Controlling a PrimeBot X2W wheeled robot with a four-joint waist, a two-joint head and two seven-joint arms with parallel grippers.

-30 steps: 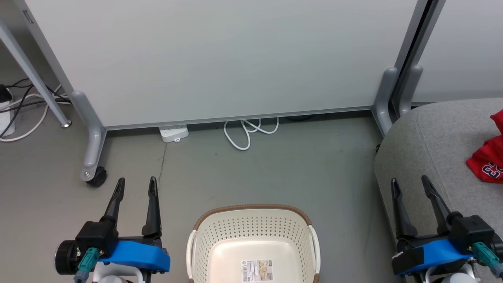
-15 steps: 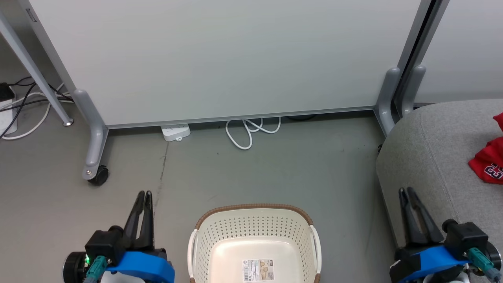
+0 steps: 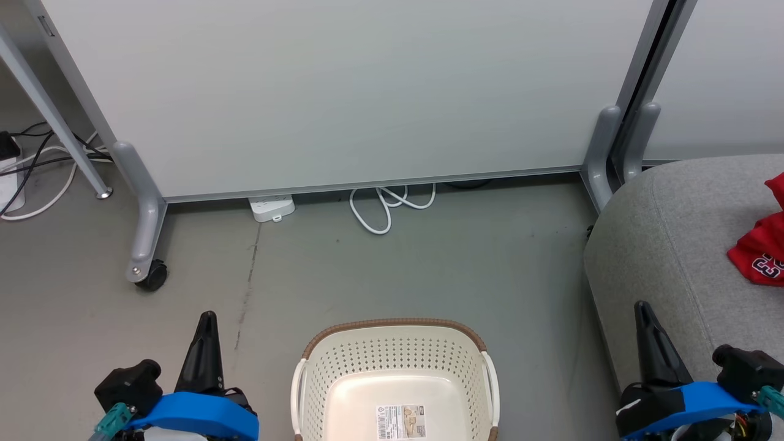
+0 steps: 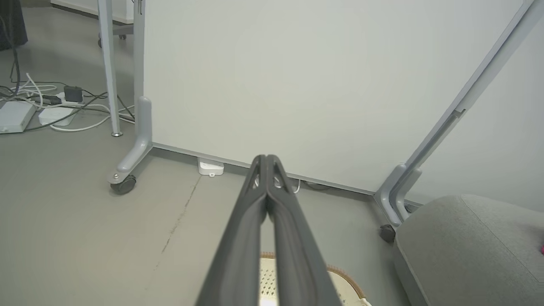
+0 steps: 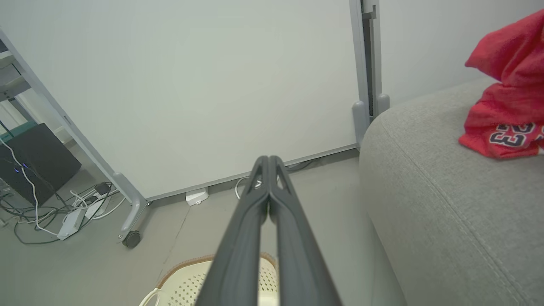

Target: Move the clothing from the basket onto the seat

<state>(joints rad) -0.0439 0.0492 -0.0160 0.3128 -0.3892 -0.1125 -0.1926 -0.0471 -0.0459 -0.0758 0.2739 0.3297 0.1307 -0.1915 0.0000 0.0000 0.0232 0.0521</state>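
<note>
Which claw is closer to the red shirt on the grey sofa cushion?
Right. The right claw is by the grey fabric cushion, near the red shirt; the left claw is to the left of the cream plastic basket.

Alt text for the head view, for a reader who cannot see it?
A cream basket, its visible inside bare apart from a label sticker, stands bottom centre; red clothing lies on the grey seat at right. The left gripper and right gripper are shut at the lower corners.

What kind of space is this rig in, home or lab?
Probably an office or lab staged as a home: rolling partition panels, a power strip and loose cables on a bare grey floor, with a seat and a basket set in front.
</note>
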